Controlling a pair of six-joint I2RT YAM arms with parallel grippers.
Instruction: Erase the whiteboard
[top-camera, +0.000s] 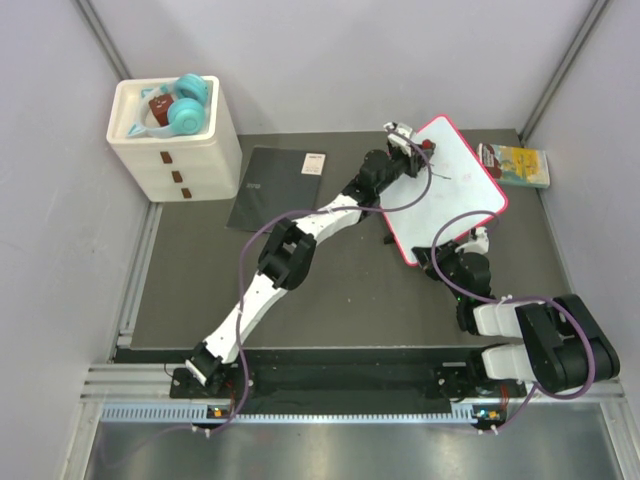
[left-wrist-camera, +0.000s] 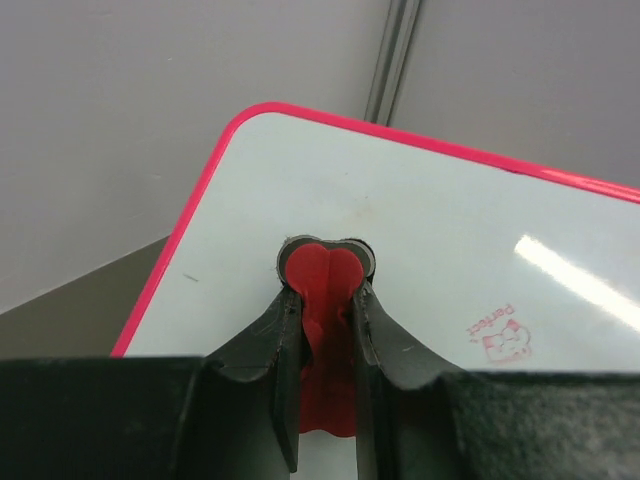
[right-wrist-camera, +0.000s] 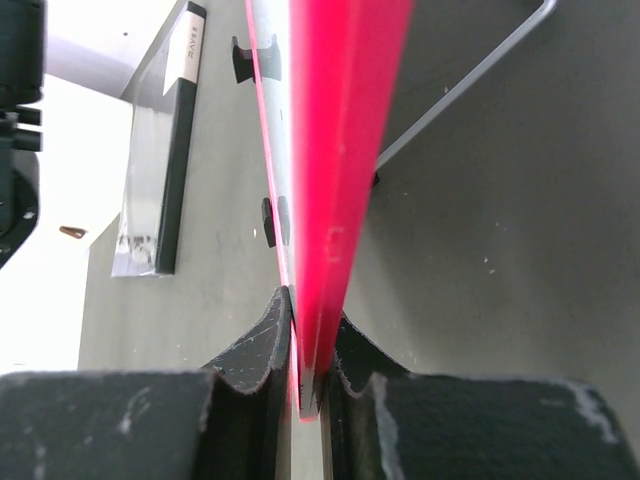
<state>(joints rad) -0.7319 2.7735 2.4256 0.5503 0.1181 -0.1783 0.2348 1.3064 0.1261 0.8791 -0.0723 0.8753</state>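
The whiteboard (top-camera: 462, 190), white with a thin pink-red frame, is propped up at a tilt at the back right of the table. My right gripper (top-camera: 432, 256) is shut on its near lower edge; in the right wrist view the red frame (right-wrist-camera: 340, 150) runs edge-on between my fingers (right-wrist-camera: 312, 325). My left gripper (top-camera: 412, 148) is at the board's far corner, shut on a small red eraser (left-wrist-camera: 325, 272) whose dark round pad presses on the white surface (left-wrist-camera: 450, 220). A few faint dark marks (top-camera: 441, 178) show on the board.
A white drawer box (top-camera: 175, 140) with teal headphones (top-camera: 185, 105) on top stands at the back left. A flat black notebook (top-camera: 275, 185) lies left of the board. A yellow-green book (top-camera: 522, 166) lies at the right wall. Grey walls enclose three sides.
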